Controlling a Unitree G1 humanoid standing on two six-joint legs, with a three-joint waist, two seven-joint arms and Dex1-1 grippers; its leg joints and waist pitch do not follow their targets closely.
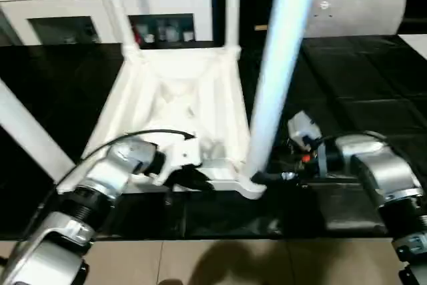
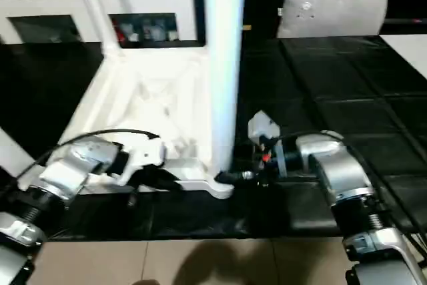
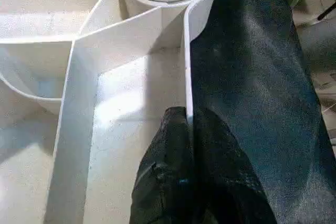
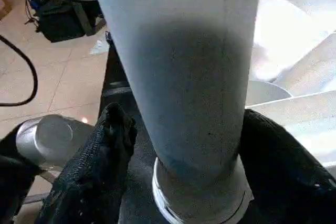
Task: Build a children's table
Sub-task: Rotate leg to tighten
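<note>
The left gripper's fingers (image 3: 178, 182) are pinching the upturned tabletop's (image 1: 180, 98) near rim, while the right gripper's fingers (image 4: 100, 166) are straddling the near-right leg (image 1: 283, 65), grip unclear.

Looks like a home-style room, prob. a staged living space. Far side: white cabinet (image 1: 107, 5) w/ glass doors and small items inside, grey pillow (image 2: 332, 8) to the far right. Black-covered table on beige tiled floor (image 1: 200, 261); cables and a black bag (image 4: 63, 17) on it.

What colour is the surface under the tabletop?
Black, with a faint grid of squares; the right eye view shows it best, beside the white tabletop.
</note>
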